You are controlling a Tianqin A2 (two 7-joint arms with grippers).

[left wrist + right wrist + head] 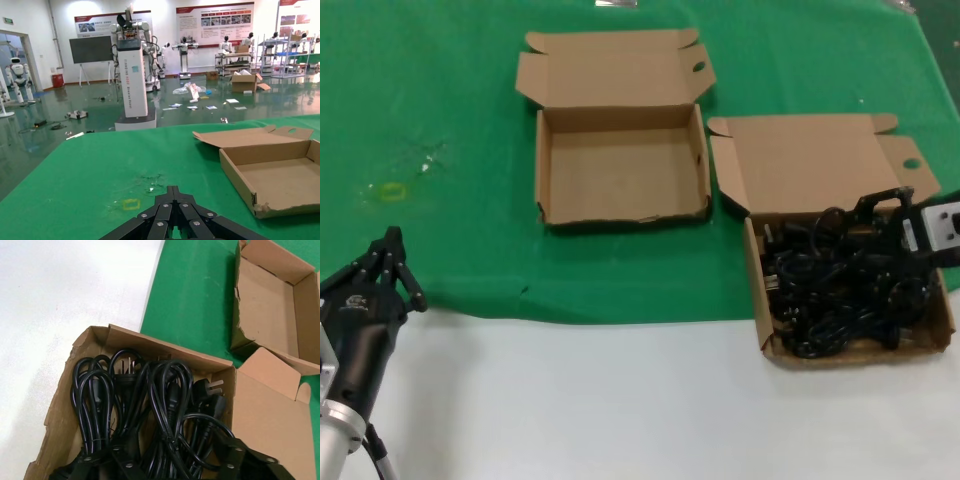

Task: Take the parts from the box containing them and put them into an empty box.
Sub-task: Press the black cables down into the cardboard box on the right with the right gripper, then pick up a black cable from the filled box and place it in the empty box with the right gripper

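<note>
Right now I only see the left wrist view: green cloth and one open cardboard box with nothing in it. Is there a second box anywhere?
Observer: Yes, a twin box lies open beside it, toward the robot's right.
Operator: Anything inside?
Observer: A tangle of black power cords fills it.
Operator: Who's fetching them?
Observer: The right gripper, open, is right at the cords; the left gripper rests shut near the cloth's front edge.
</note>
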